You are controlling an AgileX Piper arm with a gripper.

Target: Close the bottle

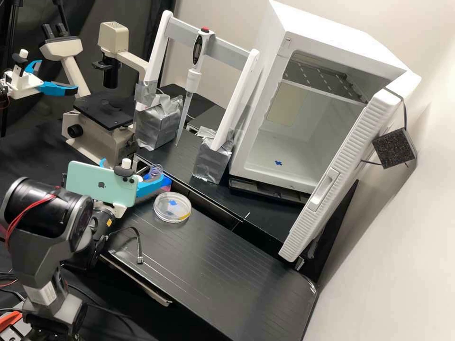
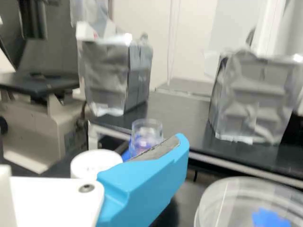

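Step in hand, my read: lining up at the clear bottle (image 1: 155, 171); it looks uncapped, so closing isn't done. Bottle is by the near bench panel's (image 1: 204, 265) far-left corner, upright as far as I can tell, base hidden. Gripper (image 1: 150, 185) is right next to it; it's open, not clamped on the bottle. White round piece (image 2: 95, 163) beside the gripper is just mount hardware, not the cap. Next move, I'd say: confirm where the cap is, square it over the mouth, lower level, then turn or press until seated. Main risks: a skewed cap, tipping the bottle, or clipping the round clear dish (image 1: 172, 207) close by, near the same corner. Count: bottle x1, clear dish x1, white round piece x1, phone (image 1: 102, 183) x1 on the working arm, loose cable end (image 1: 140, 259) x1 near the panel's left edge. Past the panel's far edge: foil-wrapped blocks (image 1: 159, 122) x2, pipette (image 1: 193, 76) x1 between the white uprights x2, microscope (image 1: 105, 111) x1, open white cabinet (image 1: 327, 94) x1.
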